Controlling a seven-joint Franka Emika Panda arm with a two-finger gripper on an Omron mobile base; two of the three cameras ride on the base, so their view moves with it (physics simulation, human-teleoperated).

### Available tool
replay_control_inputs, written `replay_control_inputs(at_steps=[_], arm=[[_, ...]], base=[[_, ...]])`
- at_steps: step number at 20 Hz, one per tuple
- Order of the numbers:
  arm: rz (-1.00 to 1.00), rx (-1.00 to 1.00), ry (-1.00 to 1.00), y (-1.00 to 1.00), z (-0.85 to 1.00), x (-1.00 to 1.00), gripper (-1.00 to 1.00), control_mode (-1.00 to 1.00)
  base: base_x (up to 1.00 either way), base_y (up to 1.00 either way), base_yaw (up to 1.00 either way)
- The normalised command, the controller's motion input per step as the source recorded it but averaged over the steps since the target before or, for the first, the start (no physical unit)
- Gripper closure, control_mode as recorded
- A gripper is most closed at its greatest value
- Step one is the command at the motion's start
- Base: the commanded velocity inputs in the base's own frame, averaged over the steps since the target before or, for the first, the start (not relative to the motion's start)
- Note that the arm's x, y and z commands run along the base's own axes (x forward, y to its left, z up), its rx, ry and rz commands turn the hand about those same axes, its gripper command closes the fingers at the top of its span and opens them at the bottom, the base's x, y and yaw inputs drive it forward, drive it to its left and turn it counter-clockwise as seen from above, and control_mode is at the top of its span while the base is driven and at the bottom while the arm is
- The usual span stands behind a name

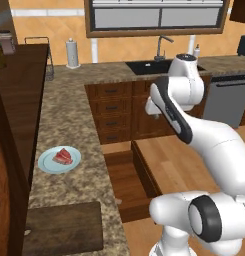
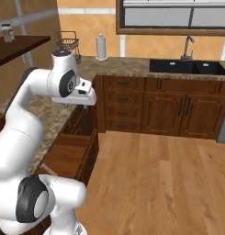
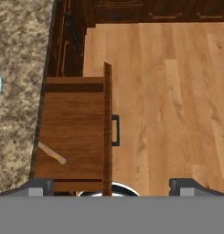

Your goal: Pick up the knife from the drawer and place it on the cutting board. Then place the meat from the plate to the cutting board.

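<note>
The gripper [image 3: 111, 185] is hovering spread wide above the open drawer [image 3: 72, 132], where the knife [image 3: 52, 153] handle is peeking out. On the table [image 1: 69, 120], cutting board [image 1: 64, 227] nearest, then meat [image 1: 63, 156] on plate [image 1: 46, 165].

- Knife [image 3: 53, 153]: kitchen knife with a light brown wooden handle; the handle lies slantwise on the drawer bottom at the counter side, and the blade is hidden under the counter edge.
- Drawer [image 3: 74, 132]: wide, shallow, dark-brown wooden box with a reddish-brown bottom and a dark pull on its front; pulled out open over the wooden floor.
- Cutting board [image 1: 64, 227]: dark brown rectangular wooden board with rounded corners, lying flat on the speckled granite counter, nearer the camera than the plate.
- Meat [image 1: 63, 156]: small wedge of raw red meat with pale streaks, resting on the plate.
- Plate [image 1: 46, 164]: small round pale-blue plate with a slightly raised rim, flat on the counter, apart from the board.
</note>
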Motion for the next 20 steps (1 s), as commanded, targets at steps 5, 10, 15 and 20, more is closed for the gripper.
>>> replay_control_inputs(at_steps=[5,10,15,20], arm=[[0.00,0.00,0.21,0.18,-0.95,0.54,-1.00,-1.00],[0.00,0.00,0.31,0.15,-1.00,0.08,-1.00,-1.00],[0.00,0.03,0.25,0.00,-1.00,0.02,-1.00,-1.00],[0.00,0.07,0.09,0.00,-1.00,0.27,-1.00,-1.00]], base=[[0.00,0.00,0.00],[0.00,0.00,0.00],[0.00,0.00,0.00],[0.00,0.00,0.00]])
